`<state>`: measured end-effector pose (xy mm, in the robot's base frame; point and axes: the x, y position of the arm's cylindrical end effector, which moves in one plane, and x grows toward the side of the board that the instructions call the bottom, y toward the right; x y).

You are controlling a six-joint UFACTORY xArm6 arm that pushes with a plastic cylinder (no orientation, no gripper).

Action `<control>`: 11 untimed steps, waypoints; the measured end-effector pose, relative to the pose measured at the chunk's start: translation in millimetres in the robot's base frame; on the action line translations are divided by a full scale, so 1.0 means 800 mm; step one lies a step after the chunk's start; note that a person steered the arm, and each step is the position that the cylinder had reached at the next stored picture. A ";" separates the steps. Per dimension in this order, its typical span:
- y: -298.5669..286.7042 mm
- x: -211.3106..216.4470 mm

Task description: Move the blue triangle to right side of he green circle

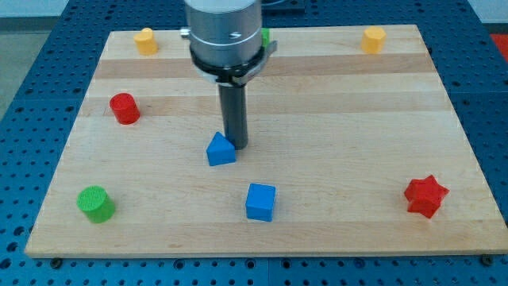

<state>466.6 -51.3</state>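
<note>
The blue triangle (221, 150) lies near the middle of the wooden board (333, 111). My tip (237, 145) rests on the board right beside the triangle's right edge, touching it or nearly so. The green circle (95, 203), a short cylinder, stands at the view's bottom left, well to the left of and below the triangle.
A blue cube (260, 202) sits below the triangle. A red cylinder (124, 108) is at the left, a red star (425, 195) at the bottom right. Yellow blocks sit at the top left (144, 40) and top right (373, 38). A green block (265, 36) peeks out behind the arm.
</note>
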 end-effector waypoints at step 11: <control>-0.137 0.139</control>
<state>578.1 -161.2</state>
